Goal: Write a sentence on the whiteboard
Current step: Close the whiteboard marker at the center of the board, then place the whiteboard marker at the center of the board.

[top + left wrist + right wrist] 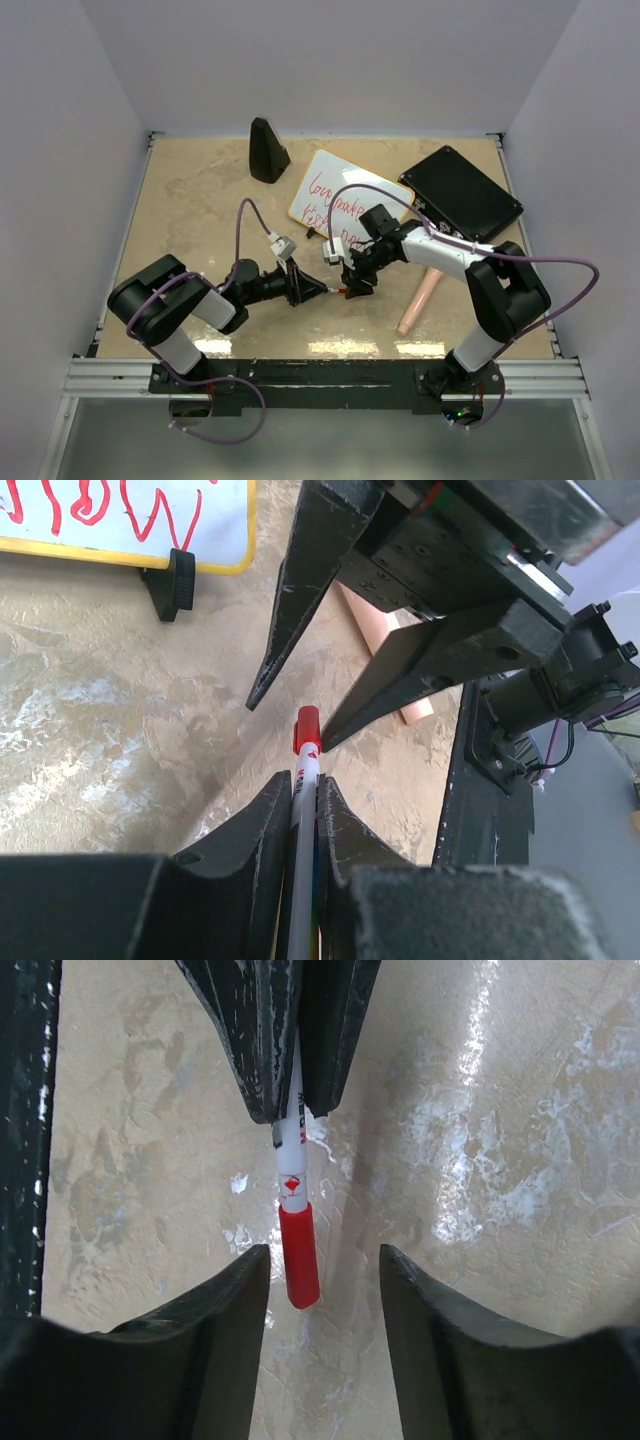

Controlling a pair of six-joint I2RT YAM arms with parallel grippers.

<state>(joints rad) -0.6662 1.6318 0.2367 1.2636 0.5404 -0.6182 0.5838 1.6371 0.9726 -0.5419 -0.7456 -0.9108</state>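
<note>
The whiteboard with its yellow rim lies at the back centre, and the red handwritten sentence covers part of it. In the left wrist view its lower edge and one black foot show at top left. My left gripper is shut on a white marker whose red cap points at the right gripper. My right gripper is open; the red cap hangs between its fingers, with a gap on either side. The two grippers meet tip to tip in front of the board.
A black cone stands at the back, left of the board. A black case lies at the back right. A pale pink stick rests on the table beside the right arm. White walls close in the table on three sides.
</note>
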